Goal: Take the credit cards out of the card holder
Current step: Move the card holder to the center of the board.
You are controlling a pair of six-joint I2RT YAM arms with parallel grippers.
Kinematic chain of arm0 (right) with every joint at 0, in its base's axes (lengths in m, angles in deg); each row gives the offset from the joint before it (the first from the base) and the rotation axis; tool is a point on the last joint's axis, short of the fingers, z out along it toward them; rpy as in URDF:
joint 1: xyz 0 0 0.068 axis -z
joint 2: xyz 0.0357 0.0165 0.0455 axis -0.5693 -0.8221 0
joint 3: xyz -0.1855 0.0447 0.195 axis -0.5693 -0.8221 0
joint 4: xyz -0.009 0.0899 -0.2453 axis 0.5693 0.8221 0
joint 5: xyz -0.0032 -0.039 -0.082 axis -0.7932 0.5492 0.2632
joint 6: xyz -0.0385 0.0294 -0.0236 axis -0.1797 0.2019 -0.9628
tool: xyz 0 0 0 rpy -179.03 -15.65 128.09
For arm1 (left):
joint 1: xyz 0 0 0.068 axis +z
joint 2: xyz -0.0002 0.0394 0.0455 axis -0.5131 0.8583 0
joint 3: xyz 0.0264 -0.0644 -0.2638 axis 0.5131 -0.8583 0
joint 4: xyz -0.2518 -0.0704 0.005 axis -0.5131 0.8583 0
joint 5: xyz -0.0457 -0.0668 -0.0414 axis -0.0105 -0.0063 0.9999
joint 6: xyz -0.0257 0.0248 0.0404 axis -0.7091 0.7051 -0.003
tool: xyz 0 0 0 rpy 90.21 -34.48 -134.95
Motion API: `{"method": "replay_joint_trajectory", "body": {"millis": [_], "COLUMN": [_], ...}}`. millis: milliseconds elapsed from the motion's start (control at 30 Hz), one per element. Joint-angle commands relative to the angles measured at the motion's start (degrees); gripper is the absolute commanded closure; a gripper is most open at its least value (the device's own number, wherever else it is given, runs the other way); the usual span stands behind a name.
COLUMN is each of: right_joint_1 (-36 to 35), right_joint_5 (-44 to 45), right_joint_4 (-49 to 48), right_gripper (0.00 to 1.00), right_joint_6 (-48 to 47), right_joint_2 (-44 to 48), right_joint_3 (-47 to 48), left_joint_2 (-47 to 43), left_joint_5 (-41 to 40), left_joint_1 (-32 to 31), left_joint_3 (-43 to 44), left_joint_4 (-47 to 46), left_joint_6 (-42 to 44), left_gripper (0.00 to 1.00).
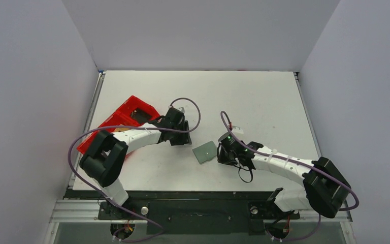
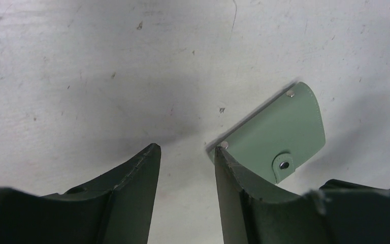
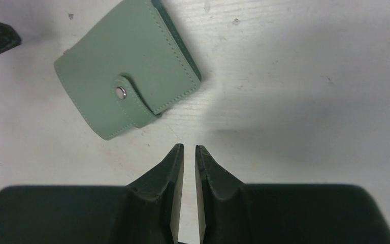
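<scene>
White scuffed worktop [image 1: 264, 101], grey walls on three sides. Card holder [image 1: 205, 151] lies flat on the worktop between the two arms, folded shut, with its tab snapped down over the front face. Left arm [image 1: 132, 136] reaches in from the left. Left jaws stand moderately apart with nothing between them; one fingertip [image 2: 223, 162] overlaps the holder's near corner in the wrist view, contact cannot be told. Right jaws nearly closed, thin slit between the fingers [image 3: 170, 173], empty, near the holder's tab edge, not touching. Red tray [image 1: 127, 104] at the left edge, partly behind the left arm
</scene>
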Motion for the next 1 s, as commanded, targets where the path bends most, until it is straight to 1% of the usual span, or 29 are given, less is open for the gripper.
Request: {"method": "replay_joint_trajectory", "body": {"millis": [0, 100, 233, 333, 467, 633, 767, 900, 967], "right_joint_1": [-0.08, 0.80, 3.66, 5.84, 7.90, 8.42, 8.34, 8.43, 8.48], "right_joint_5": [-1.13, -1.26, -1.78, -2.76, -4.11, -4.70, -5.19, -5.18, -5.17], "right_joint_4": [-10.51, -12.22, -12.86, -13.22, -12.82, -10.36, -8.37, -4.81, -3.71], "right_gripper": [0.90, 0.94, 0.95, 0.96, 0.97, 0.97, 0.97, 0.97, 0.94], "right_joint_6": [3.71, 3.75, 2.54, 1.12, -1.52, -4.93, -7.95, -10.81, -12.31], "right_joint_2": [-3.66, -6.63, -9.95, -12.39, -15.37, -18.87, -21.00, -22.35, -21.86], "right_joint_3": [0.01, 0.72, 1.86, 3.39, 6.55, 11.26, 14.62, 17.81, 18.00], "left_joint_2": [3.99, 6.53, 7.98, 7.55, 5.12, 0.22, -3.22, -4.18, -4.42], "left_joint_5": [-2.61, -2.64, -3.12, -3.66, -3.72, -3.73, -2.46, -2.70, -2.02], "left_joint_1": [-0.86, -1.45, -3.36, -5.03, -6.14, -6.34, -6.39, -6.36, -6.44], "left_joint_3": [5.33, 5.84, 6.08, 4.56, 1.16, -3.43, -4.92, -4.83, -4.73], "left_joint_4": [-3.22, -4.32, -4.67, -4.95, -5.33, -5.84, -5.92, -5.23, -4.98], "left_joint_6": [1.75, 2.25, 1.96, 1.08, -0.67, -2.16, -2.85, -2.78, -2.70], "left_gripper": [0.60, 0.62, 0.64, 0.64, 0.66, 0.68, 0.68, 0.68, 0.68]}}
